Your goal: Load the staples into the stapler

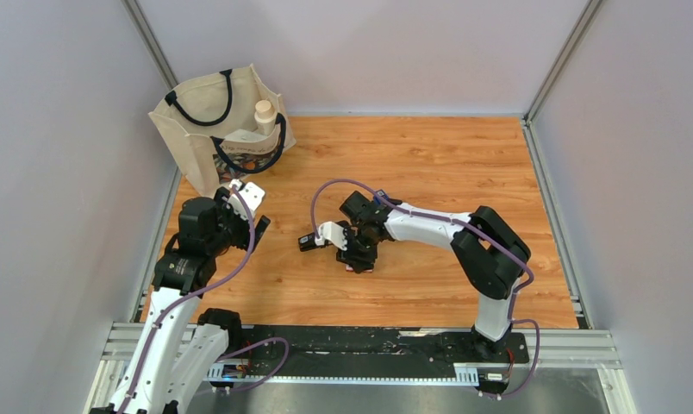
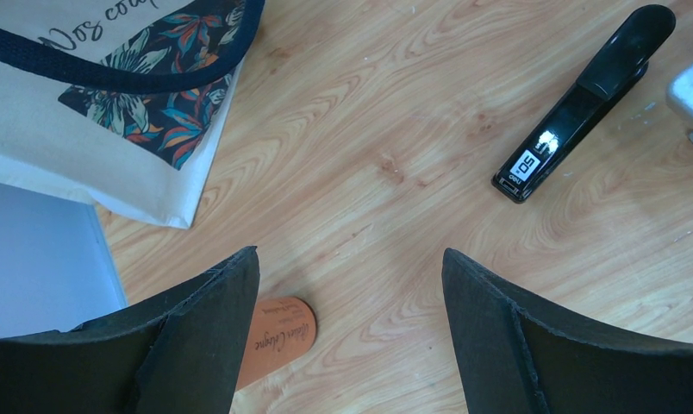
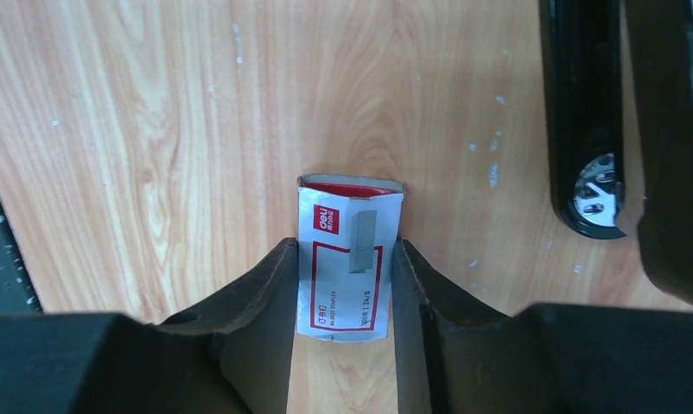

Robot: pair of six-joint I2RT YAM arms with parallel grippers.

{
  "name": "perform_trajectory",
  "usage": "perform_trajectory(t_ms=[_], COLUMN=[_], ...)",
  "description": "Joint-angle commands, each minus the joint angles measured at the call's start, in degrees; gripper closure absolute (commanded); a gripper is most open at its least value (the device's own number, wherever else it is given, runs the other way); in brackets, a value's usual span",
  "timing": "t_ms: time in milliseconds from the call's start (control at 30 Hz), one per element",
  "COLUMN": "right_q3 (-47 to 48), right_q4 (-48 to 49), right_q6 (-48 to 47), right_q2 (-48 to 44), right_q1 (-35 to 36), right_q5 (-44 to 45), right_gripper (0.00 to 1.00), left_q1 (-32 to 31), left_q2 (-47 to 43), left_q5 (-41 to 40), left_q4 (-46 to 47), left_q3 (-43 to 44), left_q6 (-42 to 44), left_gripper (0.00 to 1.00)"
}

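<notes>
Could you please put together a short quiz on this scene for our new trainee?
1. True or false: the staples sit between the fingers of the right tool.
2. Which shows in the left wrist view? A: a black stapler. B: scissors. C: a cup.
3. Fill in: the left tool has its jaws ____.
Key: 1 true; 2 A; 3 open.

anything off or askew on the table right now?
One thing: the small white staple box with red print, held between the right gripper jaws, has its far end flap open. The black stapler lies flat, undamaged.
</notes>
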Motion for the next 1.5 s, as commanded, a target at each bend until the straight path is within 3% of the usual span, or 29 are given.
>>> perform_trajectory(t_ms=[0,233,433,633,767,833,933,1000,1133,1233,1333,1367,1467], right_q3=[-1.1,-3.3,-5.0,-11.8,-16.0,-13.2,-18.5,-12.6,-20.4,-13.8,-18.2,-18.5,-16.3], right_q4=[-1.3,-2.6,1.1,20.5,34.7,29.5,36.5,23.1,35.7,25.9,44.5,44.6,36.5], right_q6=[-2.3,-2.3,3.9,22.8,35.7,33.3,34.8,27.6,35.8,39.5,59.1,62.8,61.7], right_q2=[-4.6,-17.4,-27.1,-36.7,-41.7,-45.1,-44.5,-45.3,-45.5,-42.3,-43.0,-42.1,-37.1], right_q1=[-0.2,-5.3,-18.4,-34.7,-35.3,-35.4,-33.4,-35.0,-35.6,-38.1,-41.8,-42.2,-42.7], right_q5=[-6.4,-14.9,-28.1,-44.0,-46.7,-41.6,-40.7,-37.0,-33.1,-34.7,-35.7,-34.9,-29.7], right_gripper=[0.67,0.66,0.63,0.62,0.6,0.6,0.61,0.6,0.62,0.63,0.58,0.57,0.57], left_q1=[0.6,0.7,0.7,0.9,0.8,0.8,0.8,0.8,0.8,0.9,0.8,0.9,0.8], left_q2=[-0.2,-0.3,-0.2,0.3,1.3,1.2,1.2,0.8,0.4,1.3,1.2,1.3,1.3], left_q5=[-0.1,0.3,0.5,0.9,0.9,1.2,0.9,1.0,1.4,2.8,2.9,3.0,3.5], left_q4=[1.7,1.8,1.7,1.5,1.5,1.3,1.4,1.2,1.4,0.5,0.8,0.8,0.5], left_q3=[-0.3,-0.4,-0.4,-0.3,-0.2,-0.2,-0.1,-0.1,-0.3,0.2,-0.1,0.1,0.0], left_q6=[-1.0,-1.0,-1.0,-1.1,-1.1,-0.9,-1.0,-1.0,-1.1,-0.9,-0.9,-0.9,-0.8], left_gripper=[0.15,0.15,0.15,0.15,0.15,0.15,0.15,0.15,0.15,0.16,0.16,0.16,0.16])
